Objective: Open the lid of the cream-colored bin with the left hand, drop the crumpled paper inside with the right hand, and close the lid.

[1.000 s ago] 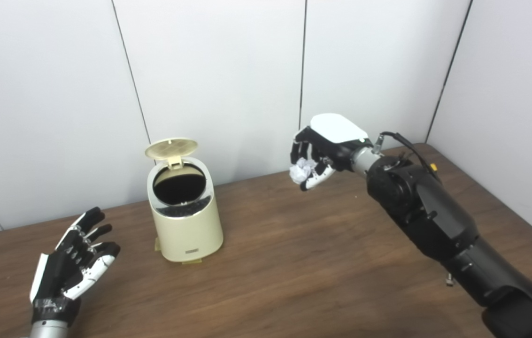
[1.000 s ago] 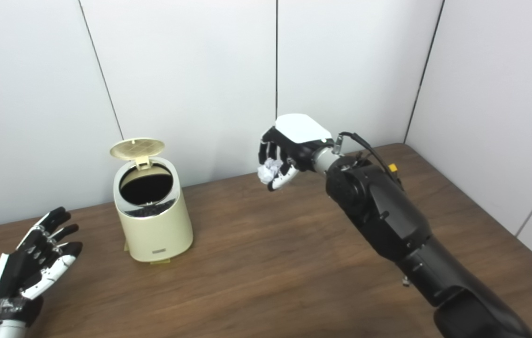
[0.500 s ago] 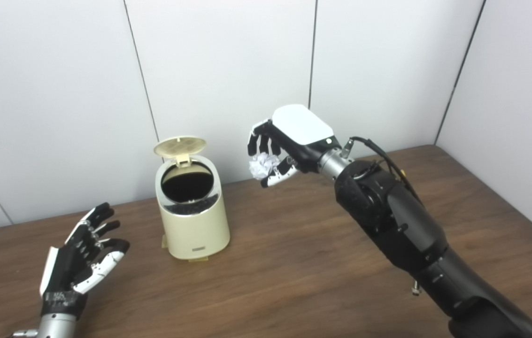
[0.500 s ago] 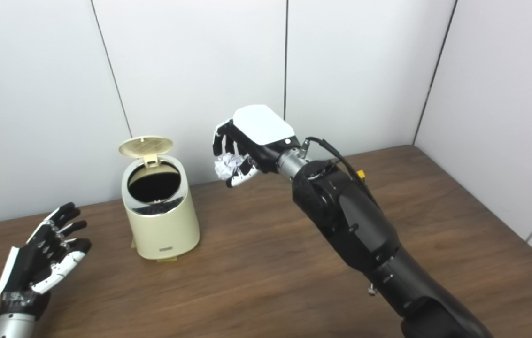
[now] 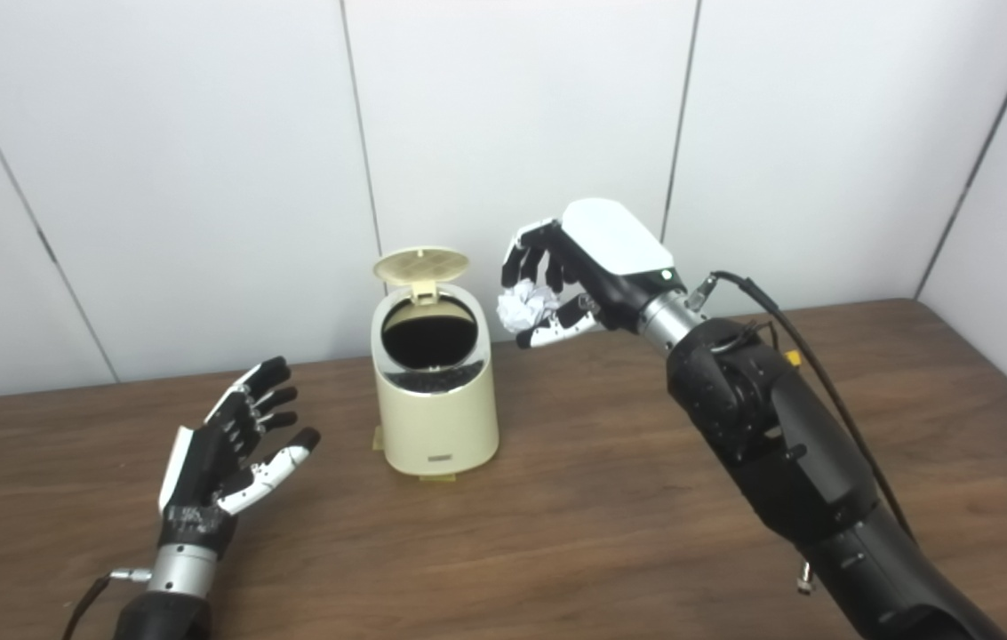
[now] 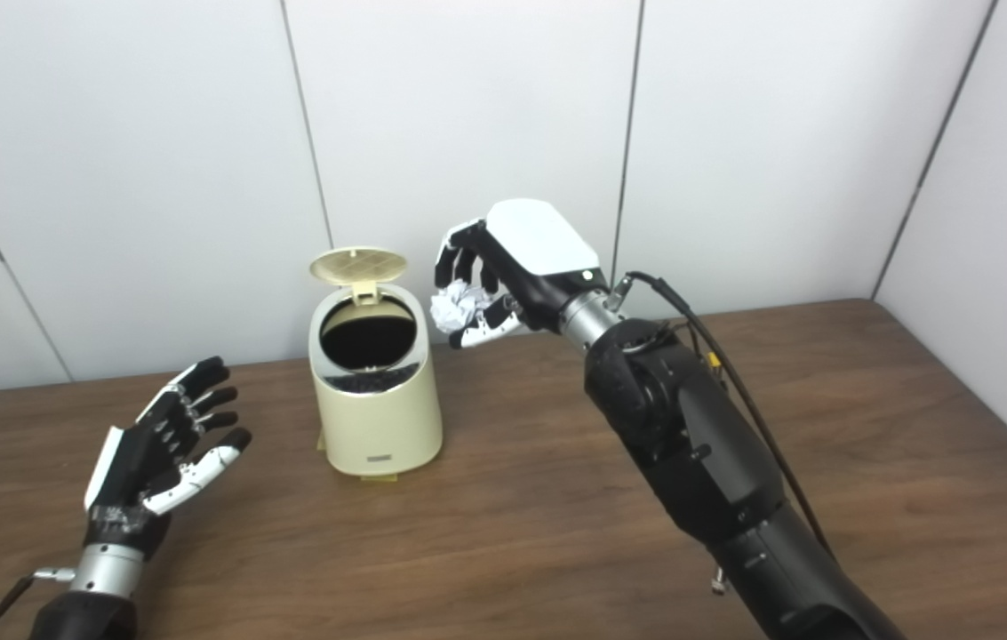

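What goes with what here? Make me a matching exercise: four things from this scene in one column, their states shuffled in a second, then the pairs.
Things:
1. lid
2. crumpled paper
3. left hand
4. bin

States:
A. held in the right hand
B. standing on the table, mouth uncovered
C. flipped up
D. open, holding nothing

Pairs: 1-C, 2-A, 3-D, 4-B

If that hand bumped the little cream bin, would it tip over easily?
Possibly. The cream bin is taller than it is wide and its lid stands open at the back, so a knock near the rim might rock it. It looks like light plastic, so it may slide on the smooth table instead.
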Robot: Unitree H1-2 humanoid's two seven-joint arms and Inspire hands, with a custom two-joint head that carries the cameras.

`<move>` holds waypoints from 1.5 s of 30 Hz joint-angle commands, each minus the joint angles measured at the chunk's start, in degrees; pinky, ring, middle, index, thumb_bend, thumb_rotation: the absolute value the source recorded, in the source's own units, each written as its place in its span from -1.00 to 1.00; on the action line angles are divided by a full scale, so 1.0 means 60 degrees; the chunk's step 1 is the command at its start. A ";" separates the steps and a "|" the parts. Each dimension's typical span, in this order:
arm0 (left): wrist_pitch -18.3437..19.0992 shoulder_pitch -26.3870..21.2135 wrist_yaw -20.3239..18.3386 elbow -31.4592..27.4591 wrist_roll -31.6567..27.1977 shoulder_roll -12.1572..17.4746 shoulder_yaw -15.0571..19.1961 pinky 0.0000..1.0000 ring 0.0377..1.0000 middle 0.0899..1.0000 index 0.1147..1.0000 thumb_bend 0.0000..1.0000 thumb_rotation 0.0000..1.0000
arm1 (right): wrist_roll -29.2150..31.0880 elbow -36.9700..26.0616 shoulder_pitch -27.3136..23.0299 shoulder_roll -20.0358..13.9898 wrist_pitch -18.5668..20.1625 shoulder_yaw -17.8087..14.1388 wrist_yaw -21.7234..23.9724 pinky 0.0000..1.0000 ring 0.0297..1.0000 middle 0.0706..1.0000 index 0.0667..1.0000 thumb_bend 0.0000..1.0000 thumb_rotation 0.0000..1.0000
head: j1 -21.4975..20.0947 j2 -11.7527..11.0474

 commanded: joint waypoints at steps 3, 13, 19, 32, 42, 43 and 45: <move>-0.0248 0.0605 0.0114 0.0497 0.0014 -0.0469 -0.0198 0.49 0.65 0.74 0.75 0.21 -0.74 | -0.0068 0.0330 -0.0703 0.0047 -0.0475 0.0009 -0.0656 -0.29 -0.25 -0.10 -0.05 0.04 -1.00 | 0.0045 -0.0013; -0.0292 0.0612 0.0042 0.0450 0.0241 -0.0429 -0.0431 0.53 0.63 0.72 0.77 0.24 -0.82 | -0.0124 0.1619 -0.0973 0.0282 -0.1359 0.0244 -0.1667 -0.29 -0.25 -0.09 -0.05 0.03 -1.00 | 0.0205 -0.0031; -0.0321 0.0631 0.0086 0.0461 0.0355 -0.0448 -0.0500 0.54 0.62 0.70 0.75 0.24 -0.86 | -0.0022 0.2334 -0.1116 0.0429 -0.1793 0.0318 -0.2204 -0.30 -0.26 -0.11 -0.04 0.03 -1.00 | 0.0281 -0.0021; -0.0354 0.0569 0.0232 0.0524 0.0473 -0.0472 -0.0522 0.53 0.62 0.71 0.76 0.25 -0.75 | -0.0055 0.2264 -0.1282 0.0697 -0.1808 0.0454 -0.2280 -0.35 -0.29 -0.12 -0.03 0.03 -1.00 | 0.0311 -0.0038; -0.0324 0.0497 0.0224 0.0590 0.0423 -0.0465 -0.0524 0.51 0.63 0.73 0.76 0.25 -0.74 | -0.0056 0.2038 -0.1380 0.0740 -0.1770 0.0448 -0.2135 -0.33 -0.29 -0.11 -0.03 0.03 -1.00 | 0.0342 -0.0064; -0.0321 0.0492 0.0219 0.0602 0.0417 -0.0463 -0.0523 0.52 0.64 0.73 0.76 0.26 -0.73 | -0.0055 0.2030 -0.1383 0.0743 -0.1766 0.0445 -0.2132 -0.32 -0.29 -0.11 -0.03 0.03 -1.00 | 0.0342 -0.0064; -0.0319 0.0474 0.0273 0.0649 0.0475 -0.0464 -0.0524 0.52 0.63 0.72 0.76 0.27 -0.71 | -0.0086 0.2011 -0.1391 0.0760 -0.1747 0.0459 -0.2134 -0.32 -0.28 -0.11 -0.03 0.03 -1.00 | 0.0338 -0.0087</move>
